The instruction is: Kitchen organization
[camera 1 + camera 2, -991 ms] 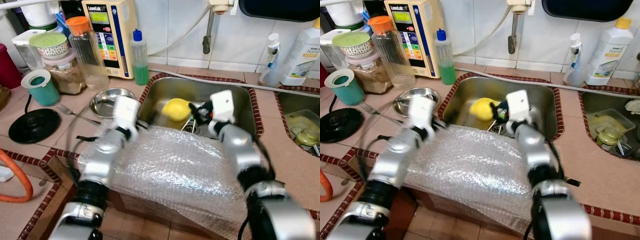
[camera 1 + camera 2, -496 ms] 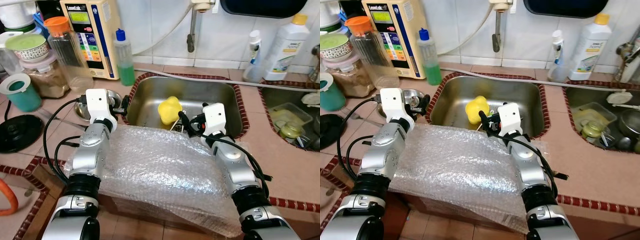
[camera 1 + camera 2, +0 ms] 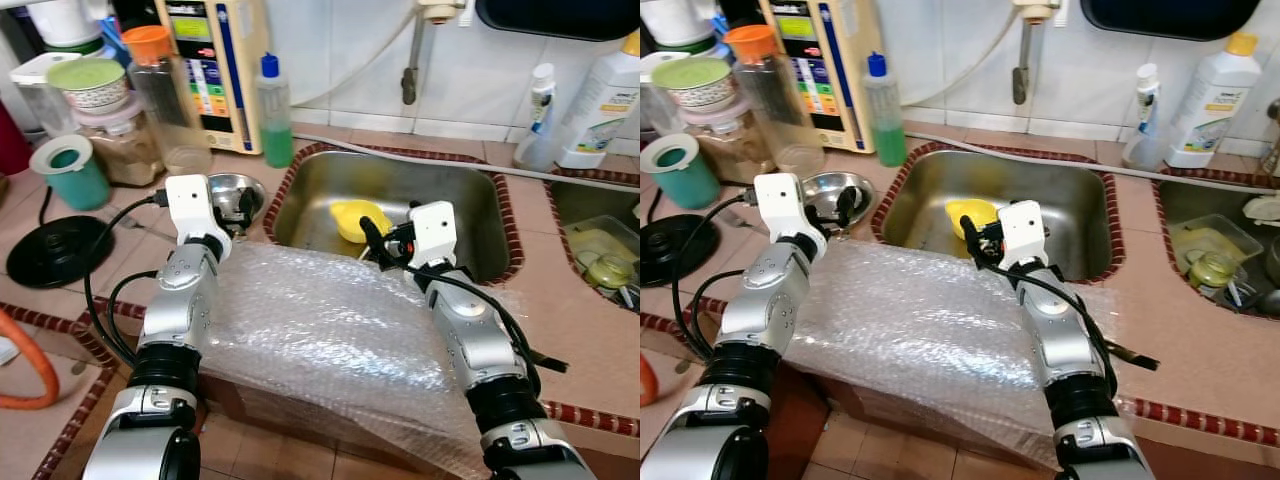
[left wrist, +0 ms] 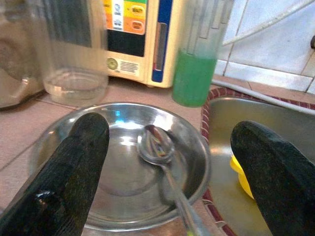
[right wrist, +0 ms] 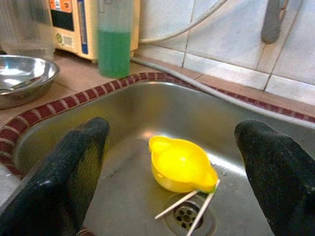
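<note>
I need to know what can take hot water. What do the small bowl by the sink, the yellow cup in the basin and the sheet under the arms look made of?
Bowl: polished steel, mirror-like reflections. Yellow cup: likely plastic, uniform glossy colour. Sheet: clear plastic bubble wrap, visible air cells.

My rig's two silver arms, seen from the head camera.
I am viewing white wrist housings, looping black cables, and black fingers on the left gripper [image 3: 243, 207] and right gripper [image 3: 377, 242].
</note>
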You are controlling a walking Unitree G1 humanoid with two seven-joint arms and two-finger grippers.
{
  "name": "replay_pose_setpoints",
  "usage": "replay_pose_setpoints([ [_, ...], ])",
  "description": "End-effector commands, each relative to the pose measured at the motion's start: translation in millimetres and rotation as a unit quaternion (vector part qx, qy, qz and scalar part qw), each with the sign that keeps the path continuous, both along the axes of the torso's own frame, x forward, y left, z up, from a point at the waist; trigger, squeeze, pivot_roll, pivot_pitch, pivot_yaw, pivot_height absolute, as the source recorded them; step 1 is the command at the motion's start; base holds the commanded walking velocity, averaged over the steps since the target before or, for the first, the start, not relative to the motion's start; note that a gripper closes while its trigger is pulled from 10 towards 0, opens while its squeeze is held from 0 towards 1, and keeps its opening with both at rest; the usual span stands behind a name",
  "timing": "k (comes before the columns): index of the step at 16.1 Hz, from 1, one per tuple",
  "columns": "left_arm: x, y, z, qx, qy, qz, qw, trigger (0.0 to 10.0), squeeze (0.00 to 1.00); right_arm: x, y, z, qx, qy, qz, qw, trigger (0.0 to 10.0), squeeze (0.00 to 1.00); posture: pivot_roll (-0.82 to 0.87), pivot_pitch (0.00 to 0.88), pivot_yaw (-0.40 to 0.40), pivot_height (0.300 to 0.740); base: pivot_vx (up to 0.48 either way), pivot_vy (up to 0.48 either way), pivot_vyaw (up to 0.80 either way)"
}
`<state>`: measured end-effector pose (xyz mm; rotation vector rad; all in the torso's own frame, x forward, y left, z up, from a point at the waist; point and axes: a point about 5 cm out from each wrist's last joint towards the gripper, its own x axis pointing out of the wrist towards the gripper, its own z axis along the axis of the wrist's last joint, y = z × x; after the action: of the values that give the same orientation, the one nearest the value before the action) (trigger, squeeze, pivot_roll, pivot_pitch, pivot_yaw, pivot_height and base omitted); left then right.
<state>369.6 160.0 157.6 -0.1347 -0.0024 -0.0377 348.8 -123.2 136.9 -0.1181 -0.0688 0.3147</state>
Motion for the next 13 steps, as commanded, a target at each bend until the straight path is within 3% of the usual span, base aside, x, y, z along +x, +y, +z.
replay_pose_setpoints([
  [1, 2.2, 1.8, 1, -0.003, 0.004, 0.004, 1.0, 10.0, 0.0, -0.5, 2.0, 6, 0.0, -0.01, 0.002, 1.0, 10.0, 0.0, 0.09, 0.0, 0.061, 0.74, 0.0, 0.48, 0.0],
  [8, 3.4, -2.3, 1, -0.002, 0.007, -0.004, 1.0, 10.0, 0.0, 0.2, -1.4, 9, -0.001, -0.013, -0.009, 1.0, 10.0, 0.0, 0.08, 0.0, 0.071, 0.74, 0.0, 0.48, 0.0],
  [13, 1.0, -8.7, 3, 0.001, -0.016, -0.03, 0.999, 10.0, 0.0, 1.2, -7.0, 11, -0.007, -0.017, -0.021, 1.0, 10.0, 0.0, 0.08, 0.0, 0.071, 0.74, 0.0, 0.0, 0.0],
])
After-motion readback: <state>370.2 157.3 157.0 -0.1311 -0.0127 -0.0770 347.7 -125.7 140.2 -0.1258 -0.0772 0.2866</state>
